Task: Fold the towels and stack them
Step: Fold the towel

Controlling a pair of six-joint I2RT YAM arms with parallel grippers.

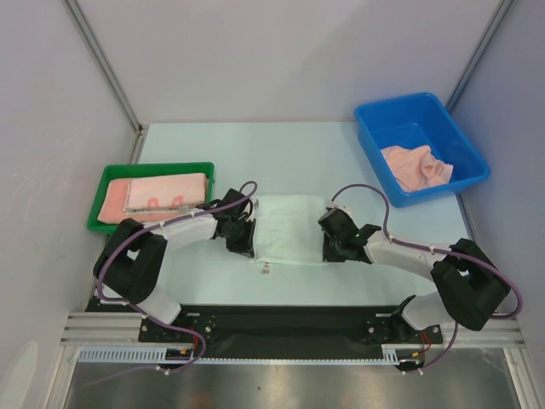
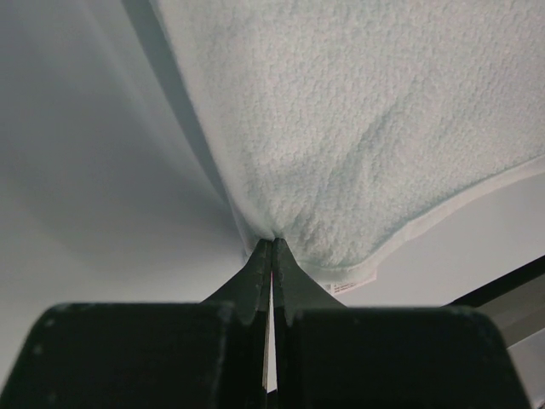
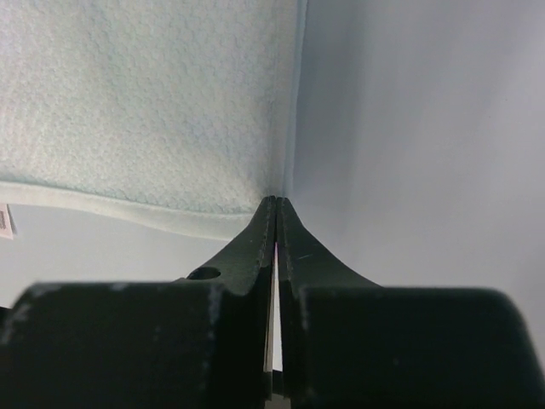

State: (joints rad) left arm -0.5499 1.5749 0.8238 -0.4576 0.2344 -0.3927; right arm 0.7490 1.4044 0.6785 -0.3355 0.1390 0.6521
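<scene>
The white towel (image 1: 289,228) lay flat mid-bench between the arms. The left end effector (image 2: 272,245) was pressed together, pinching its bunched left edge. The right end effector (image 3: 277,203) was pressed together at its right edge; whether it gripped cloth was unclear. A crumpled pink towel (image 1: 415,166) sat in the blue bin (image 1: 375,141).

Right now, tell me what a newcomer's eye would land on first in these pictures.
The white towel lies spread at the table's centre, with the left gripper and the right gripper each pinched shut on one side of it. At the far right, a bright blue bin holds a crumpled pink towel. At the left, a green tray holds folded pink towels.
</scene>
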